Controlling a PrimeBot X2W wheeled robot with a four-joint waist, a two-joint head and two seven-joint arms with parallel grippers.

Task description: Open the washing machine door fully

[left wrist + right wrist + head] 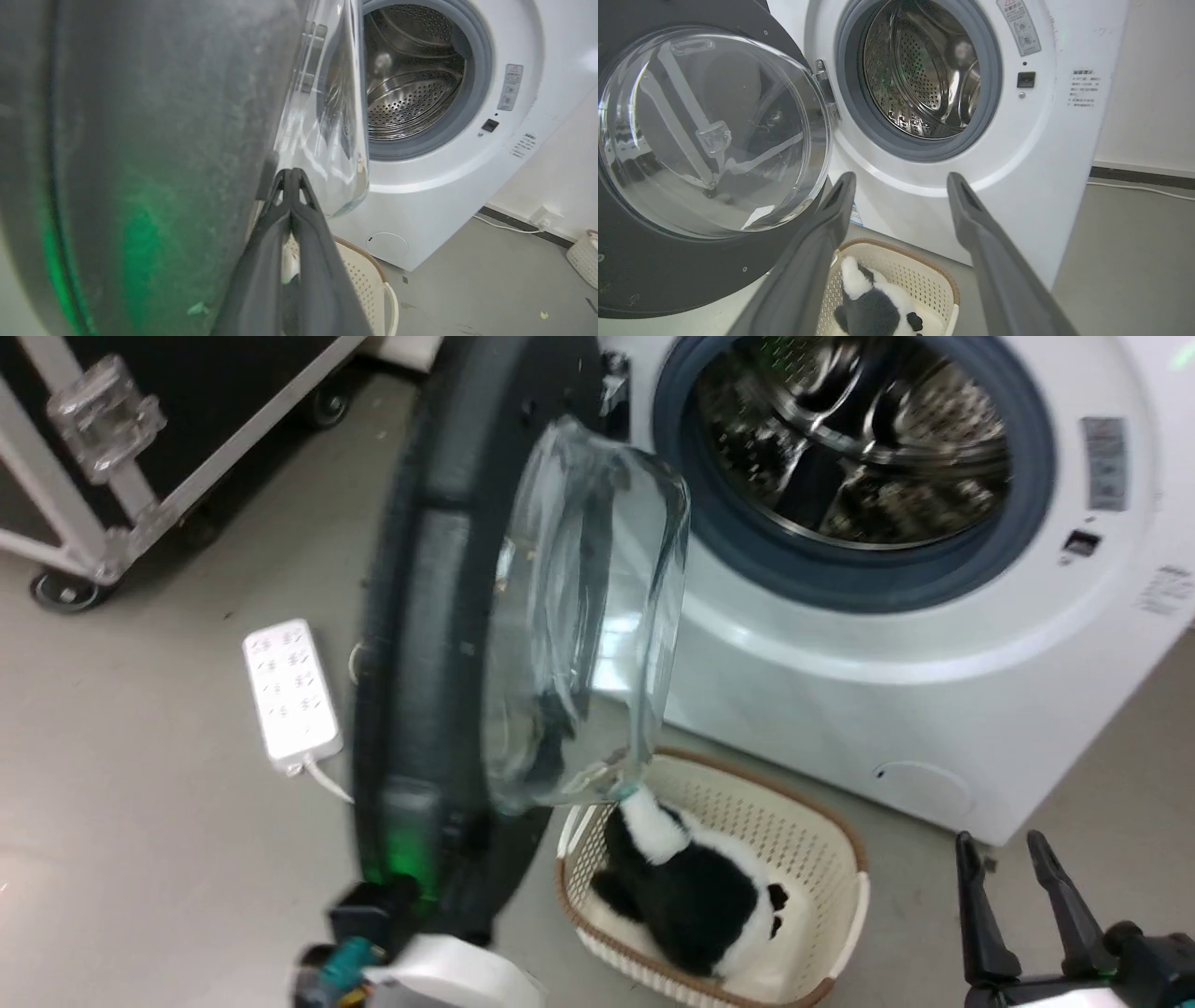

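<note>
1. The left gripper [292, 173] is closed all the way. Its two dark fingers [261, 261] lie pressed together along their length with nothing between them.
2. Its tips sit at the washing machine door [140, 140], where the dark rim meets the glass bowl [327, 140]. In the left wrist view the rim runs close along the fingers' left side, and I cannot tell whether it touches them or is just beside them.
3. In the head view the left wrist is directly under the door's lower edge, and a green glow falls on the rim just above it.
4. The right gripper [901, 177] is spread wide, holds nothing and touches nothing.
5. From the right gripper, the door hangs ahead and to the left, apart from its fingers. It is swung well out from the white washing machine [1017, 210] on its metal hinge, and the bowl bulges toward this gripper's side.
6. The drum mouth [920, 70] lies uncovered straight ahead, beyond the right fingertips.
7. Below and between the right fingers, a cream basket [934, 275] stands on the floor [1125, 256] near the machine's front. A black-and-white plush toy [868, 312] lies inside it.
8. A white power strip [289, 691] lies on the floor, on the far side of the door from the right gripper.
</note>
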